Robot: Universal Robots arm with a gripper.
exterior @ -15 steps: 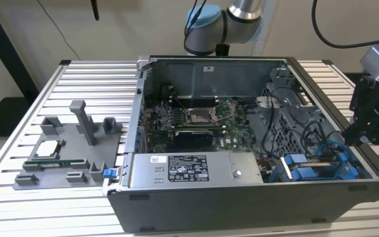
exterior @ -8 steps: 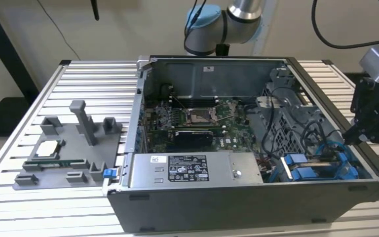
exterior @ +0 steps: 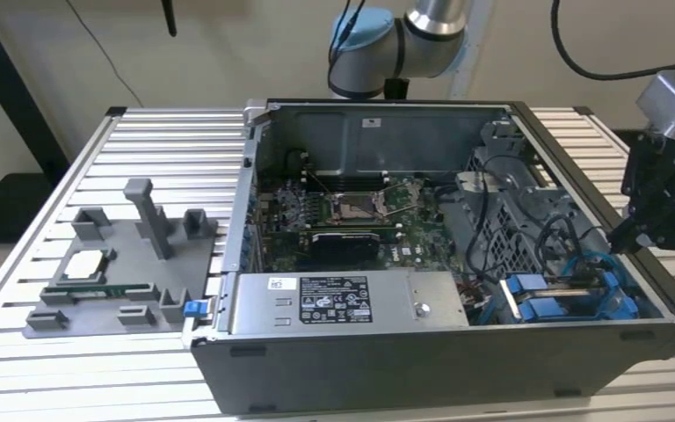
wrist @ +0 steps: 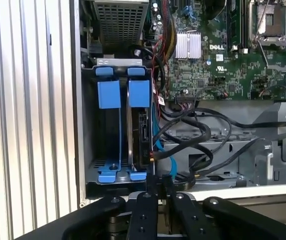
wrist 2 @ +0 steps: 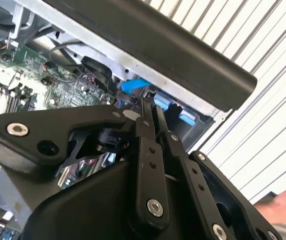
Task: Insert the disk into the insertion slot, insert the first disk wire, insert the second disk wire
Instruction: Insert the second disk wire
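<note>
Disk (wrist: 139, 135) stands on edge in the slot (wrist: 85, 145) at the case corner, its blue carrier (wrist: 139, 93) beside a second blue carrier (wrist: 109, 94), the two side by side with a narrow gap between their tabs at the slot's far end; in the exterior view the same blue carriers (exterior: 548, 303) sit in the case's near corner on the exterior view's right, next to the power supply (exterior: 337, 303); a light blue wire (wrist: 165, 155) and several black wires (wrist: 202, 135) lie just beside the disk's connector edge, and whether any is plugged in cannot be told; the motherboard (wrist: 217, 65) lies beyond the wires, its CPU socket (exterior: 355, 207) near the case middle. Tool (wrist: 157, 192) hangs just above the case rim over the disk's end; its two black fingers (wrist 2: 155, 135) are drawn together, nearly touching, with nothing visible between them; in the exterior view the tool (exterior: 625, 242) sits at the case's wall on the exterior view's right. Case (exterior: 431, 369) rests open on a slatted table (exterior: 162, 132); a grey fixture (exterior: 120, 281) with a processor (exterior: 83, 264) and a memory stick (exterior: 97, 290) stands on the table at the exterior view's left, well apart from the tool. A hand (wrist 2: 285, 205) shows at the edge of the second wrist view.
</note>
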